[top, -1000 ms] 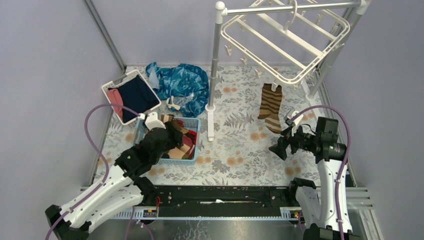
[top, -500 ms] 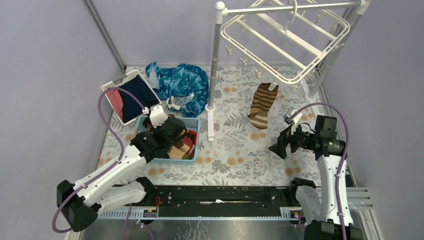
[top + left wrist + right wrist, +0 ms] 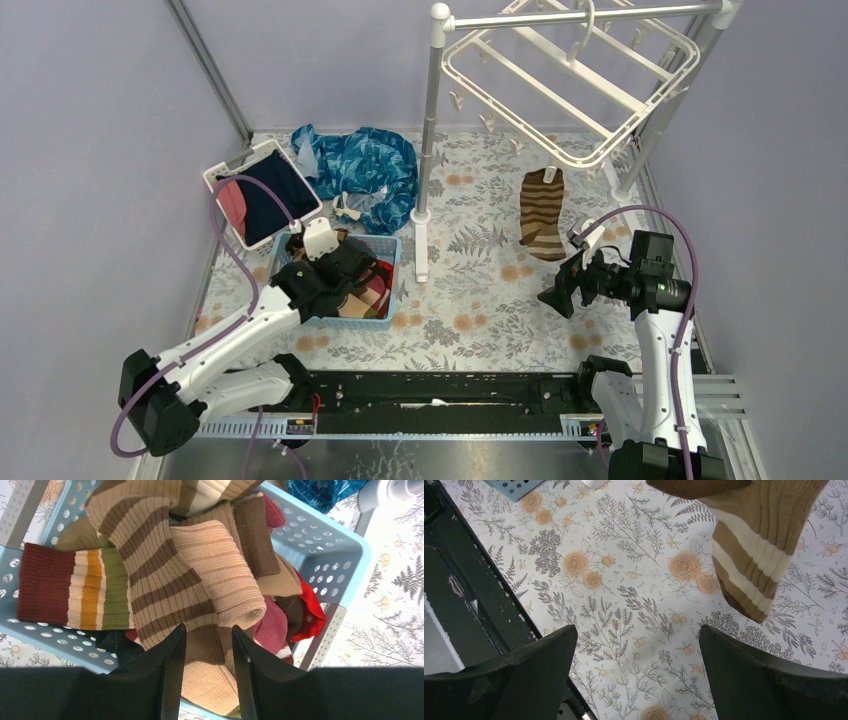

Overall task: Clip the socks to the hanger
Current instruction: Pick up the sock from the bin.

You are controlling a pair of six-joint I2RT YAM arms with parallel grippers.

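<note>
A blue basket (image 3: 392,243) (image 3: 345,555) holds several brown, tan and striped socks (image 3: 210,565). My left gripper (image 3: 362,282) (image 3: 207,630) is down in this pile, jaws partly open. A brown striped sock (image 3: 210,647) lies between the fingertips, with a slit of room at the right one. One brown striped sock (image 3: 542,215) (image 3: 754,540) hangs from a clip of the white hanger (image 3: 578,160), up on the rack. My right gripper (image 3: 553,295) (image 3: 636,630) hovers wide open over the floral cloth, just near and right of that sock, holding nothing.
A white basket (image 3: 215,175) with navy and pink clothes stands at the far left. A blue patterned plastic bag lies beside it. The rack's pole (image 3: 430,130) rises just right of the blue basket. The black rail (image 3: 440,390) runs along the near edge.
My left arm has stretched further over the blue basket and its jaws have narrowed. The hanging sock swung left and has come back. The right arm has stayed in place.
</note>
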